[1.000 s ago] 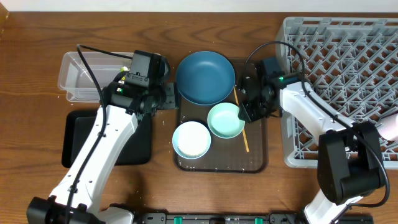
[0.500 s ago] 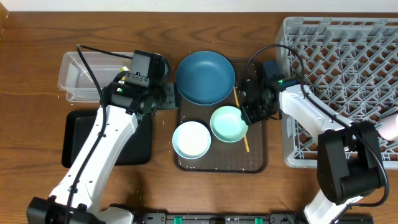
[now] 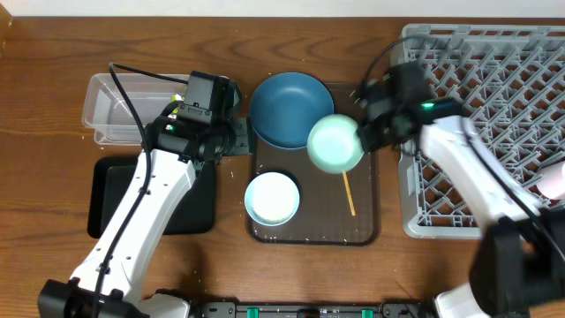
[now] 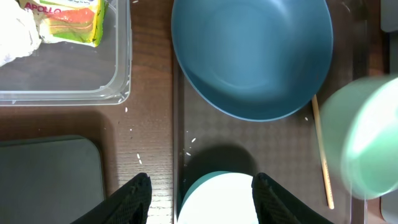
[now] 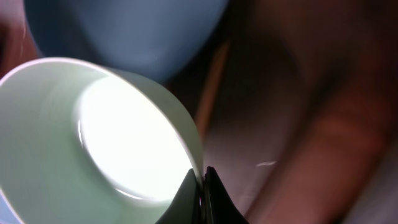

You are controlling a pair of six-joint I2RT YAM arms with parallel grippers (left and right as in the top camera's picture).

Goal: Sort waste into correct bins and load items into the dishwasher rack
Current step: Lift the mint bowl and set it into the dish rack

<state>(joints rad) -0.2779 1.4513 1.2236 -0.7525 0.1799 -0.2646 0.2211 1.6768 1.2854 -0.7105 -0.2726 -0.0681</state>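
I am pinching the mint bowl (image 5: pixel 93 143) by its thin rim, with the right gripper (image 5: pixel 200 182) closed on one edge only. The bowl is hanging tilted above the brown tray (image 3: pixel 362 231). It is looking smooth and glossy, so I am judging it could slide out of that narrow hold. It would then drop onto the deep blue bowl (image 3: pixel 291 108) just beside it or the thin wooden stick (image 3: pixel 348 194) below. Farther right, the rack (image 3: pixel 494 79) is a pale grey lattice of upright pegs, which could snag a tilted bowl. The left gripper (image 4: pixel 202 199) is hovering part open over the tray's left edge, beside the blue bowl. Beyond it, the clear tub (image 3: pixel 110 110) is holding the crinkled wrapper (image 4: pixel 68 22) and tissue (image 4: pixel 12 31).
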